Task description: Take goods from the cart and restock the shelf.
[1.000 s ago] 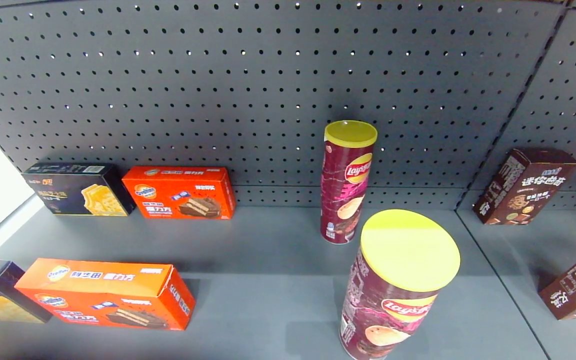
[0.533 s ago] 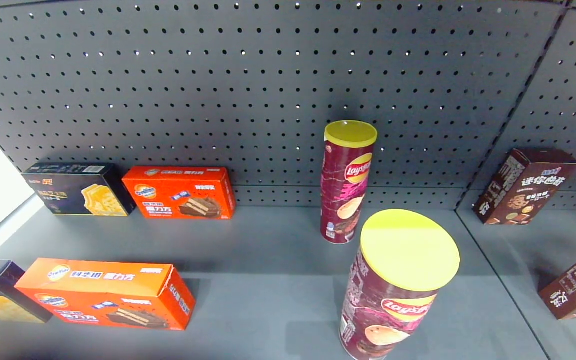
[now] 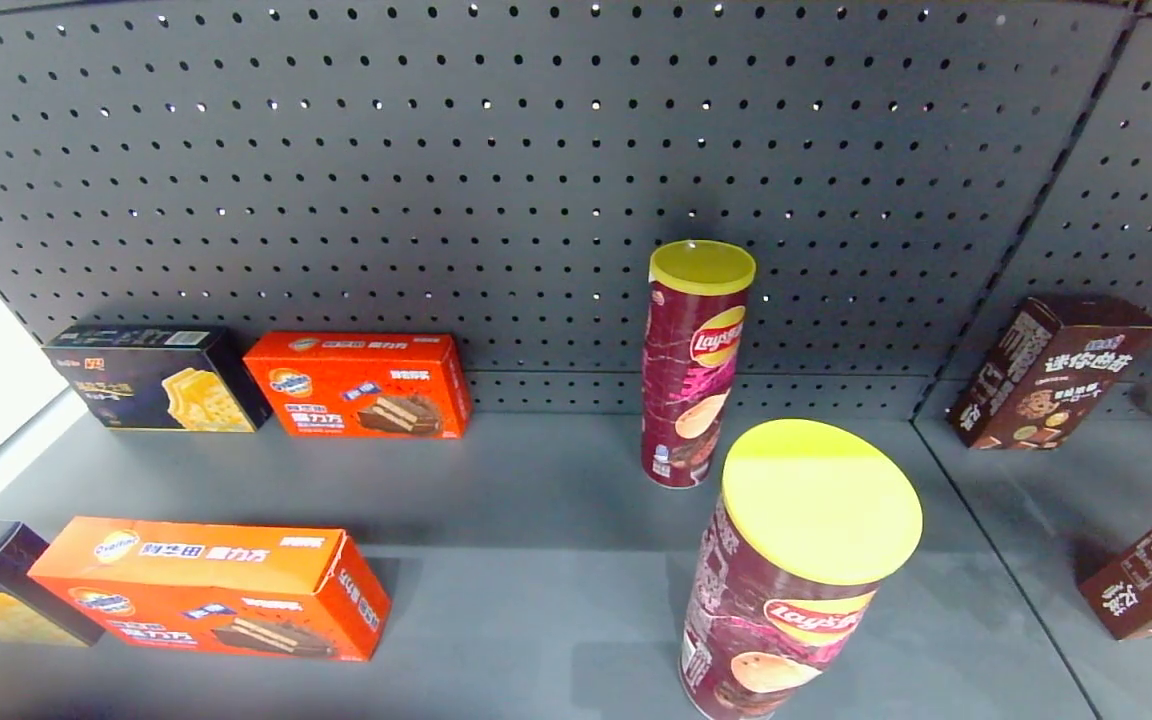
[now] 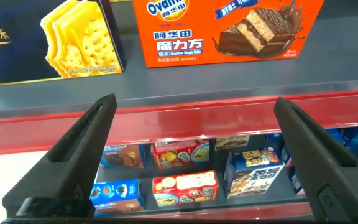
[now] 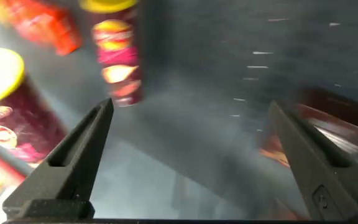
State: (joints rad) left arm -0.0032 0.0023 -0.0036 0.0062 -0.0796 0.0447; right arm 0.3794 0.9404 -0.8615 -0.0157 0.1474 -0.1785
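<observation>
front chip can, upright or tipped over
Upright: the front chip can stands on its base on the shelf, yellow lid facing up.

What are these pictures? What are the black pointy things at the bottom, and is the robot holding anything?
These come from a robot with two arms that fills shop shelves. The big picture is from a camera on its head, looking down at a grey shelf. On it stand a back can and a front can of chips, and there are orange boxes, dark boxes and brown boxes. The small pictures come from cameras on its wrists. The pointy things are its pincers: the left gripper and right gripper. Both are open and hold nothing.
</observation>
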